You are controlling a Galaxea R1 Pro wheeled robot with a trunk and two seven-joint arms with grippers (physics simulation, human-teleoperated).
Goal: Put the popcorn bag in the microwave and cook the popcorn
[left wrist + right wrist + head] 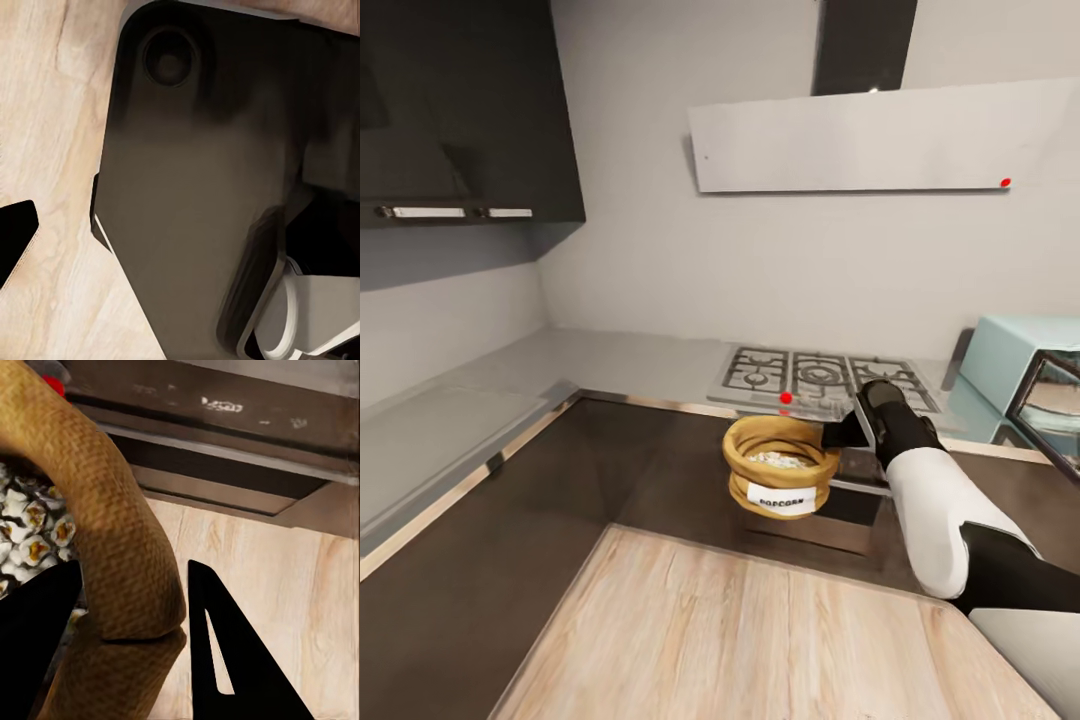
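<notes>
Holding popcorn bag by its rolled rim, right gripper w/ fingers clamped either side of the rim. Bag hangs above floor, in front of hob. Judged soft, light; rim is best hold. Left gripper: cannot tell.

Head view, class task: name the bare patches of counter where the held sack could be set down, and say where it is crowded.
Bare: the glossy grey countertop from the left wall to the steel gas hob. Crowded: the right end, where the pale mint-blue microwave stands against the hob. The right pincer grips the tan-brown popcorn bag by its rolled rim, in the air before the hob.
</notes>
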